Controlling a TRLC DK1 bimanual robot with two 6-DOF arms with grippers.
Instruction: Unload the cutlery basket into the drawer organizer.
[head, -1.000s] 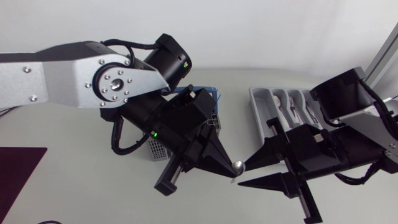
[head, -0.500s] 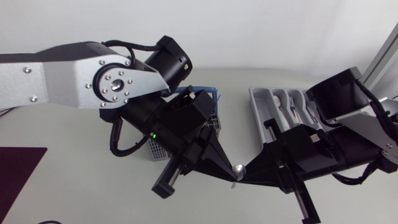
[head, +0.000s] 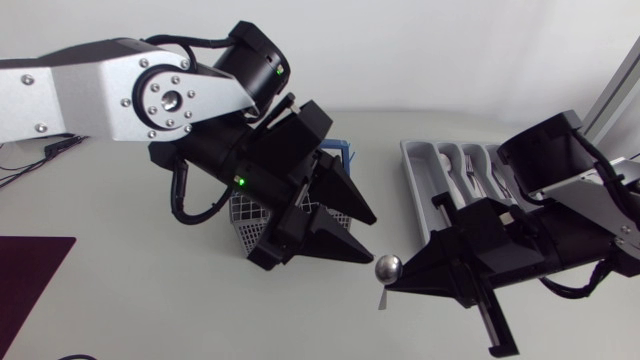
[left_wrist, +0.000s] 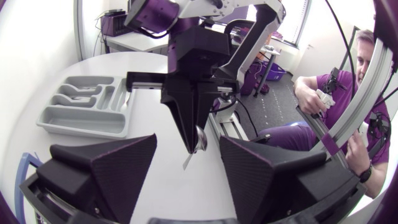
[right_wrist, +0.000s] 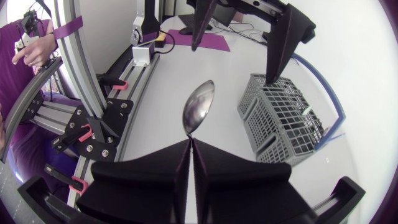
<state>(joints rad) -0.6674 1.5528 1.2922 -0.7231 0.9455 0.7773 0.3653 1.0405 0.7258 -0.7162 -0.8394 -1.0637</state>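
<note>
A metal spoon (head: 387, 268) hangs above the table between my two arms, with my right gripper (head: 396, 281) shut on its handle just below the bowl. In the right wrist view the spoon's bowl (right_wrist: 198, 107) sticks out ahead of the closed fingertips (right_wrist: 189, 147). My left gripper (head: 371, 237) stands open a short way to the spoon's left, clear of it. From the left wrist, its wide-apart fingers (left_wrist: 112, 171) frame the spoon (left_wrist: 199, 140). The grey cutlery basket (head: 245, 225) sits under the left arm. The grey drawer organizer (head: 412, 180) lies at the right, holding several pieces of cutlery.
A dark purple mat (head: 30, 270) lies at the table's front left corner. The basket (right_wrist: 283, 118) has a blue handle (head: 346, 156). The organizer (left_wrist: 81, 127) lies to the left of my right arm in the left wrist view.
My right gripper has shut on the spoon. My left gripper has opened, let go of it and drawn back up and to the left.
</note>
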